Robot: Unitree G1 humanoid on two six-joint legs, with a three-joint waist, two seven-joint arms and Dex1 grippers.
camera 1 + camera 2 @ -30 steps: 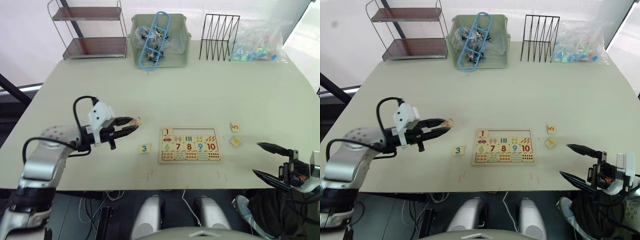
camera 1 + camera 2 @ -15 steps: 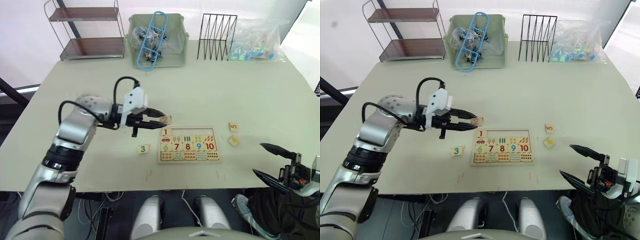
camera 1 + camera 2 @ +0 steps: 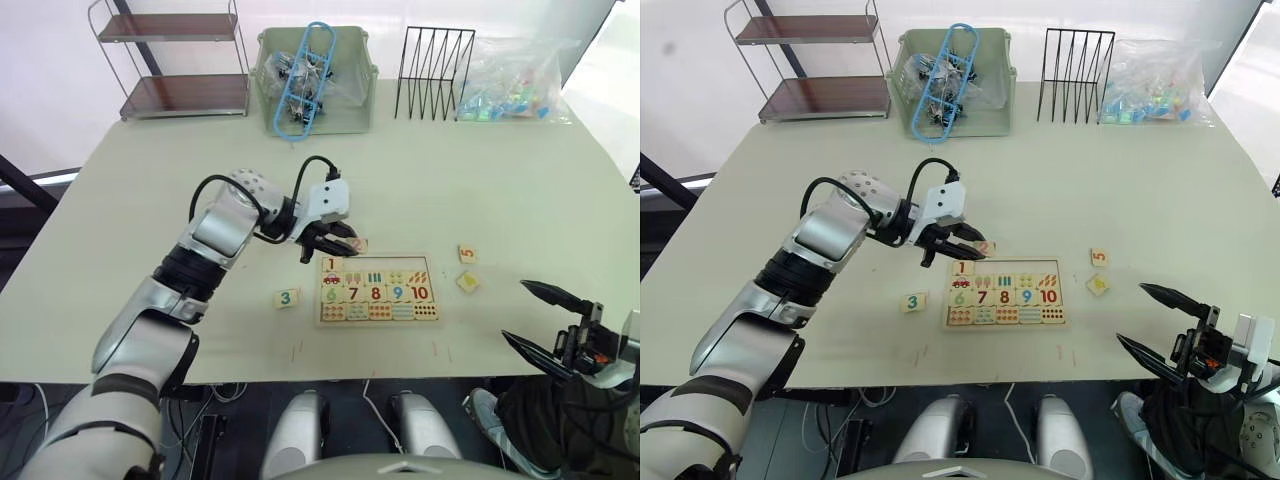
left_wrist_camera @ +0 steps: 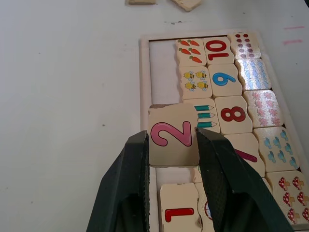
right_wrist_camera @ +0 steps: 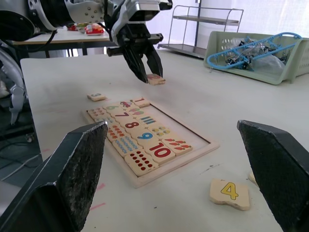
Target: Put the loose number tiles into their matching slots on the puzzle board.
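Wooden 2 tile [image 4: 172, 135]: light, stiff, smooth; left gripper [image 4: 171, 145] pinches opposite edges over puzzle board [image 3: 379, 318] top row. Right gripper [image 3: 545, 320] spread, empty.

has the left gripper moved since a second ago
Yes. The left gripper, shut on the 2 tile, has travelled right from beyond the 3 tile to the puzzle board.

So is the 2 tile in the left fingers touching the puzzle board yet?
Apart. In the right wrist view the 2 tile, pinched by the left gripper, hangs above the puzzle board with bare table visible between them.
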